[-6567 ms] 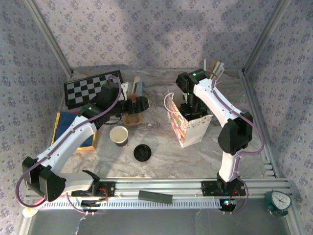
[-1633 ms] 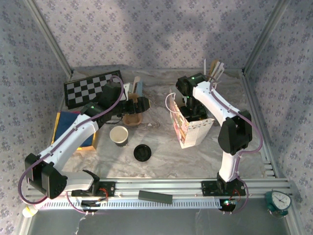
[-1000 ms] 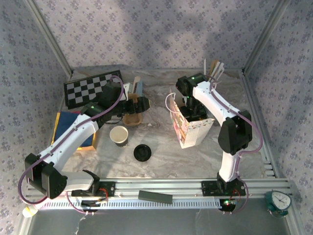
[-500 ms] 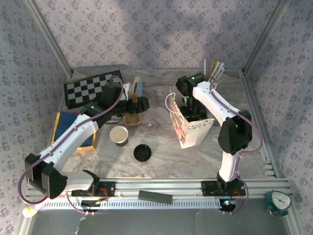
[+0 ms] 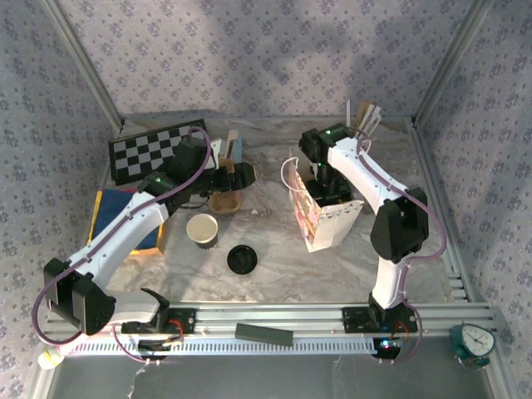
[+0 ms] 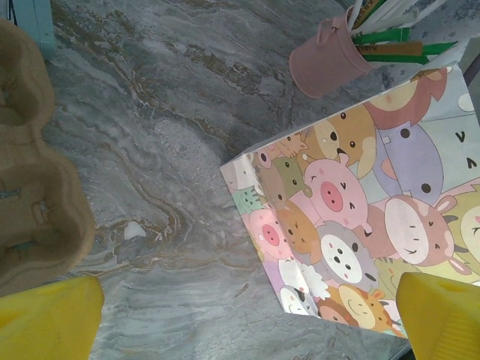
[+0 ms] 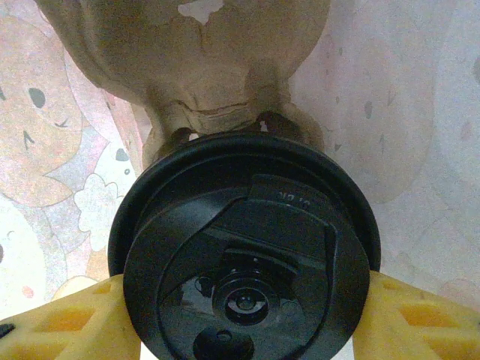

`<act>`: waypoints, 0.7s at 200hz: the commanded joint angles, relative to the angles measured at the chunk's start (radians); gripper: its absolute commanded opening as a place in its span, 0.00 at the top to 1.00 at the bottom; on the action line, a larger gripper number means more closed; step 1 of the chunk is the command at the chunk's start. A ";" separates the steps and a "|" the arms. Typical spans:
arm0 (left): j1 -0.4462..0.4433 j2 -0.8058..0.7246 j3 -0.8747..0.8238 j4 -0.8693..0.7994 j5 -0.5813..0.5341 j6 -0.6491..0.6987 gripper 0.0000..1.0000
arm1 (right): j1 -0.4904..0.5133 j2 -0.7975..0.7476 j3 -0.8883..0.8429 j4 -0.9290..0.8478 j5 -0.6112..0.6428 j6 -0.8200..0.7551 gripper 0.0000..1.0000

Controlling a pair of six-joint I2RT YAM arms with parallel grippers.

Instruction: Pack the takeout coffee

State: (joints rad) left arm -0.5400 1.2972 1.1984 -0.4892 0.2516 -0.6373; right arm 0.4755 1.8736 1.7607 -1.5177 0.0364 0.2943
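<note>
My right gripper is down inside the cartoon-animal bag. Its yellow fingers press against both sides of the black lid of the coffee cup. The lid hides the cup's body, so I can't tell whether it rests on anything. Brown moulded cardboard sits just beyond it in the bag. My left gripper hangs spread wide and empty beside the cardboard tray, left of the bag. A lidless cup and a loose lid lie nearer the arm bases.
</note>
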 commanded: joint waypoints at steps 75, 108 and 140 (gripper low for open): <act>0.005 0.004 0.038 0.014 0.021 0.000 0.00 | 0.000 -0.027 0.038 -0.030 -0.006 0.005 0.38; 0.004 0.005 0.039 0.013 0.021 -0.002 0.00 | 0.001 -0.032 0.044 -0.025 -0.006 0.009 0.38; 0.004 0.004 0.036 0.011 0.021 -0.002 0.00 | 0.001 -0.037 0.042 -0.023 -0.006 0.010 0.38</act>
State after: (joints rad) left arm -0.5400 1.2984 1.1999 -0.4896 0.2516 -0.6373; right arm 0.4755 1.8717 1.7775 -1.5188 0.0368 0.2955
